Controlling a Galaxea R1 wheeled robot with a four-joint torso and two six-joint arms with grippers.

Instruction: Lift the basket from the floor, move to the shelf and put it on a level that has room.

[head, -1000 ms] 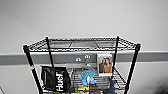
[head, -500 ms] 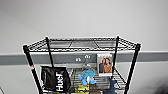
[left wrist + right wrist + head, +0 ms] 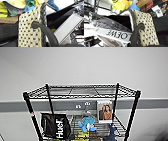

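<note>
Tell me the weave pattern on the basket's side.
Cream with small dark checks and a dark braided rim on the basket; the left wrist view shows it best.

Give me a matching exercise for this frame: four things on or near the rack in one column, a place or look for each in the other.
Things:
1. top wire tier
2. blue plush toy
3. black bag
4. basket

Descriptions:
A. cream-and-dark checkered weave, dark loop handle
B. bare grid capping the four posts
C. on the lower tier beside a photo card
D. white lettering, at the lower tier's left end

Pairs: 1-B, 2-C, 3-D, 4-A
</note>
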